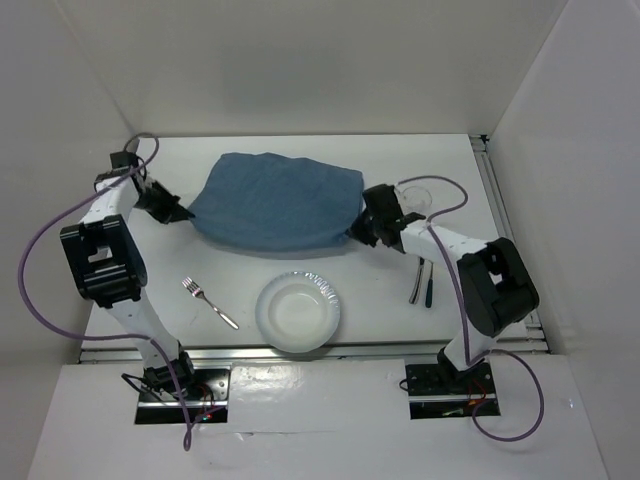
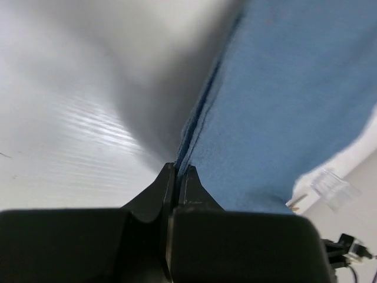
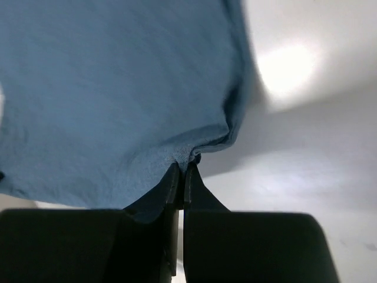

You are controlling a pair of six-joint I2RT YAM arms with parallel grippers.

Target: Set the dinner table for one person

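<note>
Left arm pose: from its base at the near left it rises to an elbow at the far left, then the forearm turns right. The left claw [image 1: 184, 211] sits at the left edge of the blue cloth mat [image 1: 275, 200].
Right arm pose: from its base at the near right it leans far and left. The right claw [image 1: 356, 232] sits at the mat's right edge.
Left claw state: clenched, pinching a folded edge of the mat between black tips.
Right claw state: clenched, with a puckered bit of the mat's edge nipped between its tips.
Task surface: the glossy white flat counter [image 1: 380, 300] spans the whole scene, with a metal rail along its right and near edges. The mat lies at far centre.
Overhead only: white round shallow plate [image 1: 298, 312] at near centre; silver metal fork [image 1: 210, 303] to its left, lying diagonally; two dark-handled utensils [image 1: 424, 283] at near right, type unclear. Overhead and left wrist views: clear glass [image 1: 415, 195] just beyond the right claw.
Wrist views only: both pinches up close, layered cloth edges, and a shadow on the counter beside the mat.
Textures: the mat is soft, finely woven and rumpled with rounded corners. The plate rim is ridged.
</note>
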